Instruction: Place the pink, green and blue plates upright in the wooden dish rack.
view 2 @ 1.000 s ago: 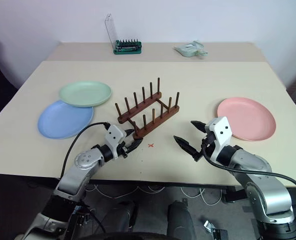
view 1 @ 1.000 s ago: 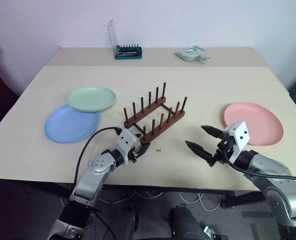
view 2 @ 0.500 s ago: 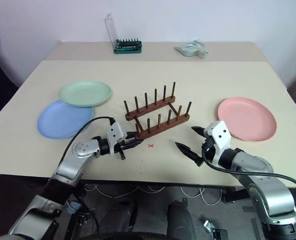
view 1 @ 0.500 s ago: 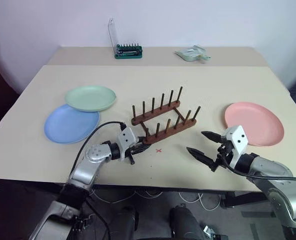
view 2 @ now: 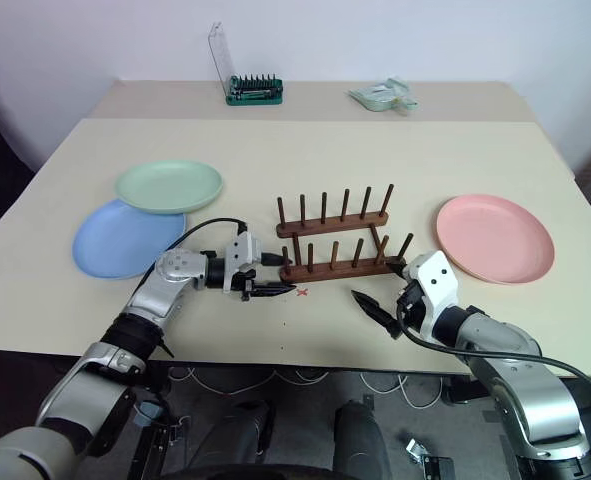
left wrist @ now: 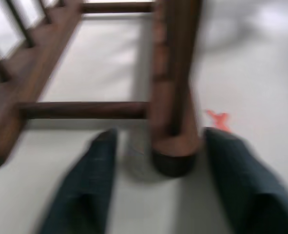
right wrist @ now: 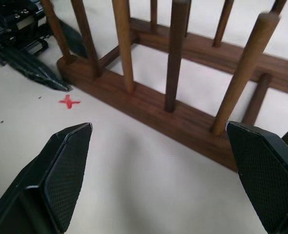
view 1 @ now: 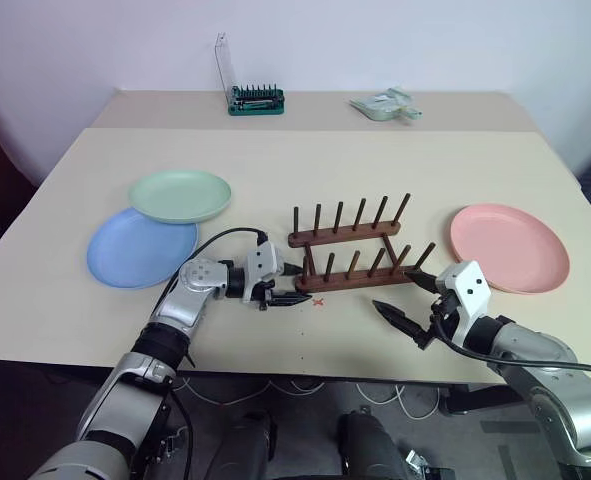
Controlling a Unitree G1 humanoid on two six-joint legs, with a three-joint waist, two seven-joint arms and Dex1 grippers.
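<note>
The wooden dish rack (view 1: 353,255) sits mid-tabletop (view 1: 375,160), closer to the near edge, long axis running left-right, pegs straight up. Left pincer (view 1: 287,279) is spread apart around the near rail's left end, not clamping it. Right pincer (view 1: 405,296) is wide apart at the rack's near right end. Loads of free room behind the rack. Blue plate (view 1: 141,247) and green plate (view 1: 180,195) lie far-left, pink plate (view 1: 508,247) right.

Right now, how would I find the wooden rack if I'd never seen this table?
Start at the big beige table. Look near its front edge, between the pink plate and the stacked green plate and blue plate. The wooden dish rack is dark brown, with thin upright pegs.
</note>
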